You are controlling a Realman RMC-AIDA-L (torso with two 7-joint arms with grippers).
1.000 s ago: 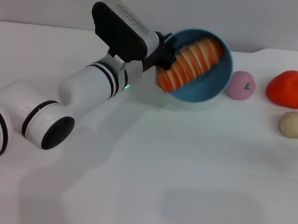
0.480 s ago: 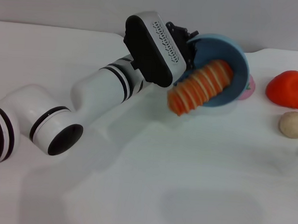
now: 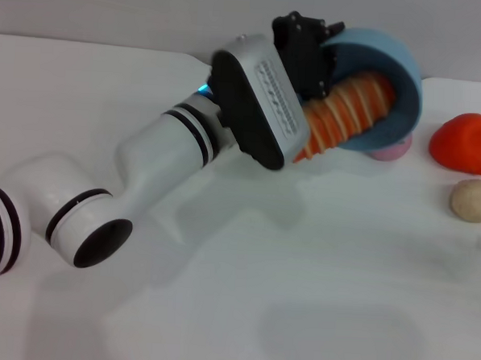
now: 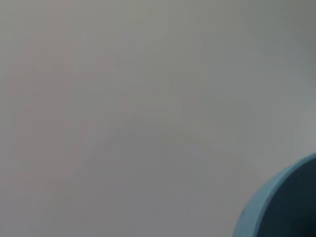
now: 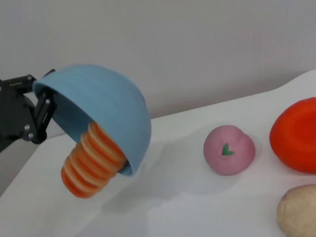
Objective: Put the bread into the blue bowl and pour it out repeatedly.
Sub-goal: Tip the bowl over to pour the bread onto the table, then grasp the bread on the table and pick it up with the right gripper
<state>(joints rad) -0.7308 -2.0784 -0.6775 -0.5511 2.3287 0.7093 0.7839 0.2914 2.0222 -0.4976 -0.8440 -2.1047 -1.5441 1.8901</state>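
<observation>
My left gripper (image 3: 313, 53) is shut on the rim of the blue bowl (image 3: 400, 85) and holds it lifted at the back of the table. The bowl is tipped far over, its opening facing down and toward me. The bread (image 3: 347, 115), an orange loaf with pale ridges, is sliding out, and its lower end pokes past the rim well above the tabletop. The right wrist view shows the same from the side: bowl (image 5: 101, 106) like a dome, bread (image 5: 90, 165) hanging from under it, left gripper (image 5: 24, 116) at its rim. A slice of the bowl (image 4: 276, 210) shows in the left wrist view. My right gripper is out of view.
A pink peach (image 5: 228, 149) sits just behind the bowl and is mostly hidden by it in the head view. A red fruit (image 3: 464, 142) and a small beige ball (image 3: 473, 199) lie at the right. The white table's (image 3: 242, 309) far edge runs close behind the bowl.
The left arm has rolled its wrist and swung right, tipping the bowl from already tilted to nearly upside down. The bread has slid toward the rim and now sticks out.
</observation>
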